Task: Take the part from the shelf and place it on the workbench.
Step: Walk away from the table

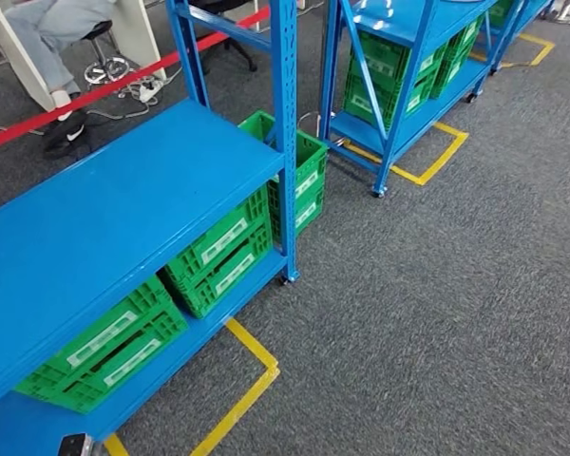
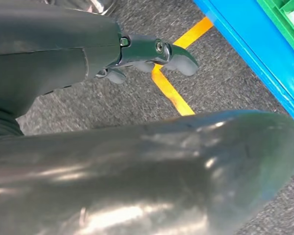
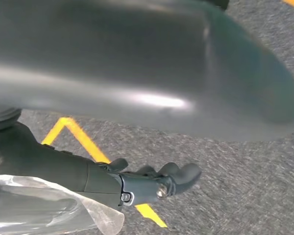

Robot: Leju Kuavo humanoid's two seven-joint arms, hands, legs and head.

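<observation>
No part rides gripped in the right hand [image 3: 145, 183], left hand [image 2: 145, 56] loose and empty, workbench placement still ahead.

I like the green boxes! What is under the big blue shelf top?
Under the blue shelf top, green crates sit on the bottom shelf; another crate stands behind the post. The top board covers their insides, so any contents are hidden.
</observation>
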